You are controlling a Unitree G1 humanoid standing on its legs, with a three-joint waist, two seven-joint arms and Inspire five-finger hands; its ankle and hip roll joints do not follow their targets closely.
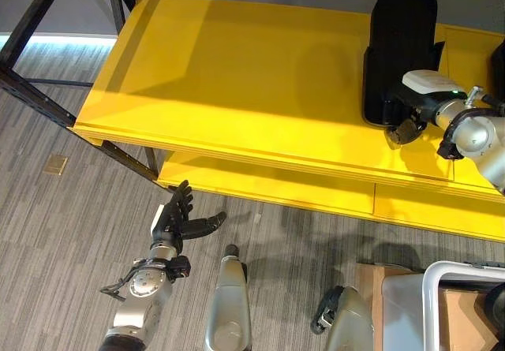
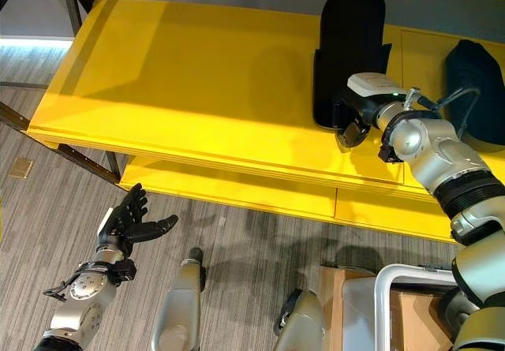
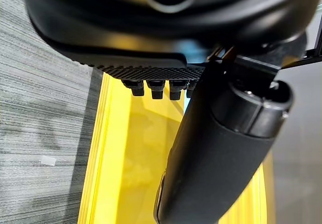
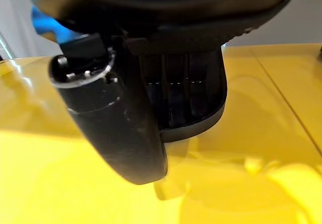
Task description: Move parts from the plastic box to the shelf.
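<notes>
Here I see my right hand (image 2: 349, 124) clasping a black part (image 2: 347, 47) upright on the yellow shelf (image 2: 197, 91); my left hand (image 2: 126, 223) hangs slack-fingered over the floor.

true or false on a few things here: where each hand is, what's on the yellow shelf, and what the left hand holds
1. The right hand is at a tall black part standing on the yellow shelf. True.
2. The left hand grips a black part. False: it is open with nothing in it.
3. The left hand hangs over the grey floor in front of the shelf. True.
4. The black part lies flat on the floor. False: it stands upright on the shelf.
</notes>
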